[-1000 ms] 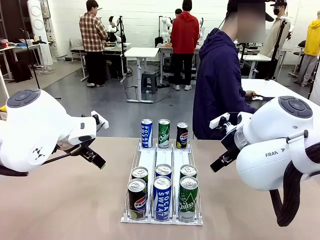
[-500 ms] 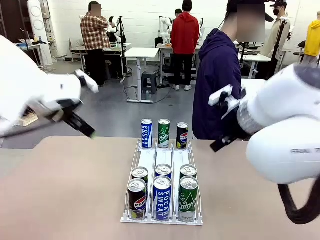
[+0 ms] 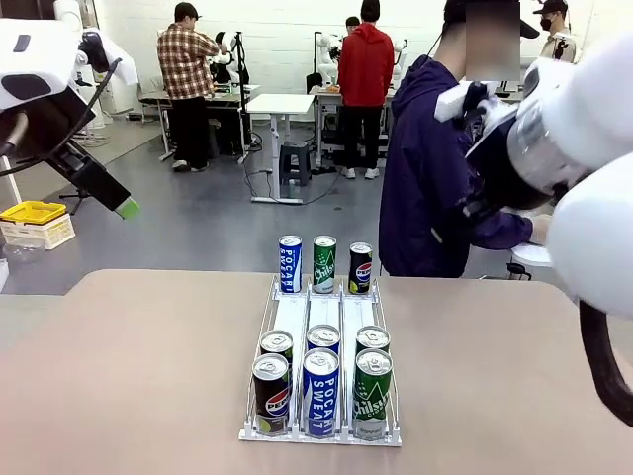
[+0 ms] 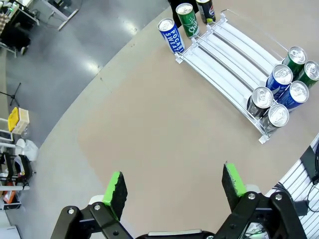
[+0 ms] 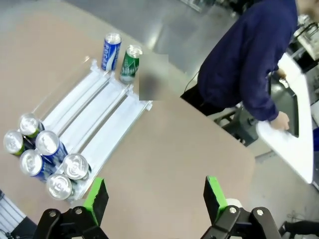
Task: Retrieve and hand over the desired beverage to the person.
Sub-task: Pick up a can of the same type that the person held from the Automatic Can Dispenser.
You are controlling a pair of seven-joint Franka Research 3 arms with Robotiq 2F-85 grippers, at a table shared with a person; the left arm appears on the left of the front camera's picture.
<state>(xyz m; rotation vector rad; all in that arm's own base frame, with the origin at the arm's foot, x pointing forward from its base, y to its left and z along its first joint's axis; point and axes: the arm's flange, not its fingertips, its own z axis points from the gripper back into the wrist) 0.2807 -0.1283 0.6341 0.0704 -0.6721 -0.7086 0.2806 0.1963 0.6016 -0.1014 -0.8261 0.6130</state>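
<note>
The left tool [image 4: 174,185] hangs high over the left part of the desk [image 3: 138,376], its green pads [image 4: 115,190] wide apart with nothing between them. In the front view it is raised above the desk's left edge, well clear of the surface. Near the middle of the desk stands a three-lane rack [image 3: 293,319]. At its far end, left to right, are a blue Pocari Sweat can [image 3: 290,263], a green Chilsung can [image 3: 324,263] and a dark Pepsi can [image 3: 361,267]. At its near end six more cans sit in two rows; the front row [image 3: 320,392] reads Pepsi, Pocari Sweat, Chilsung. The person [image 3: 425,178] stands just past the desk's far edge, right of the rack, turned sideways, with one hand [image 5: 282,120] on a white surface farther right. The right tool [image 5: 155,195] is up high on the right, its fingers likewise spread and empty.
</note>
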